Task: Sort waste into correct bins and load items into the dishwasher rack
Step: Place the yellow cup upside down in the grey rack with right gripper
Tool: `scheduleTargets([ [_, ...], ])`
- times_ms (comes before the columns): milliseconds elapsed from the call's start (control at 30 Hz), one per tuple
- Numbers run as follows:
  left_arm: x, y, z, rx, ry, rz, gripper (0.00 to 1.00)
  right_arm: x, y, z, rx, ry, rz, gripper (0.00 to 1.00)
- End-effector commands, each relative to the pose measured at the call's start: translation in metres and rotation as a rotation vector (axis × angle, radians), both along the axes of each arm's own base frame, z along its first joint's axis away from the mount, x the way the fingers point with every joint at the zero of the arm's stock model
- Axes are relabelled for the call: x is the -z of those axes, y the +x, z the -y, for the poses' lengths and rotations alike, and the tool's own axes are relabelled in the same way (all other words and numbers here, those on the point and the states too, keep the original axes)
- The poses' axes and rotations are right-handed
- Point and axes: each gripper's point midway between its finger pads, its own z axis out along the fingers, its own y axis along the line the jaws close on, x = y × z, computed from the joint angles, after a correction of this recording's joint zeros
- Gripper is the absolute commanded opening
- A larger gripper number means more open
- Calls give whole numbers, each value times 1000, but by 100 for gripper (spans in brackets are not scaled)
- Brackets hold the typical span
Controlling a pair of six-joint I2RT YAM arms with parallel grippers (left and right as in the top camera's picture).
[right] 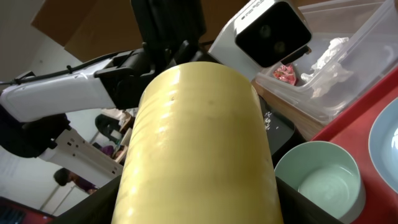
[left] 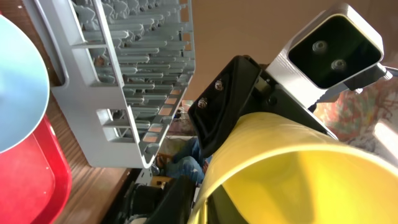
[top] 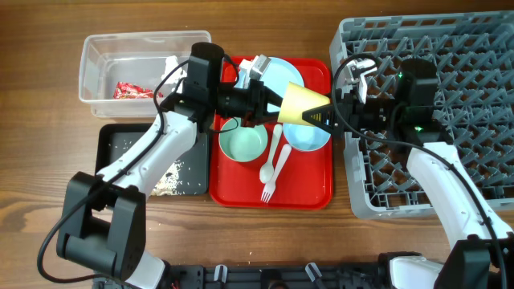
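Observation:
A small yellow cup (top: 303, 104) hangs on its side above the red tray, held from both ends. My left gripper (top: 271, 103) is shut on its rim, and the left wrist view looks into the cup (left: 298, 180). My right gripper (top: 329, 115) is shut on its base end, its fingers flanking the cup (right: 199, 124). Below lie a pale green bowl (top: 242, 143), a light blue bowl (top: 309, 138), a light blue plate (top: 277, 71), a white spoon (top: 269, 167) and a fork (top: 279, 160). The grey dishwasher rack (top: 450, 48) stands at the right.
The clear tub (top: 96, 72) at back left holds a red wrapper (top: 132, 91) and a white tissue (top: 171, 66). The black tray (top: 112, 152) in front of it holds crumbs (top: 170, 178). The flat red tray (top: 233, 193) lies between the bins and the rack.

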Motion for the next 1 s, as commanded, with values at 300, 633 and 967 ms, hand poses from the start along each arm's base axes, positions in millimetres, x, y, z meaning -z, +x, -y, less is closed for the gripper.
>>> scheduleTargets([
  [300, 76, 38, -39, -247, 398, 148, 51, 43, 33, 17, 264, -200, -123, 32],
  [633, 92, 27, -128, -405, 750, 96, 57, 42, 42, 71, 567, -532, -199, 14],
  [967, 71, 15, -169, -516, 936, 168, 62, 11, 30, 218, 1059, -863, -395, 4],
])
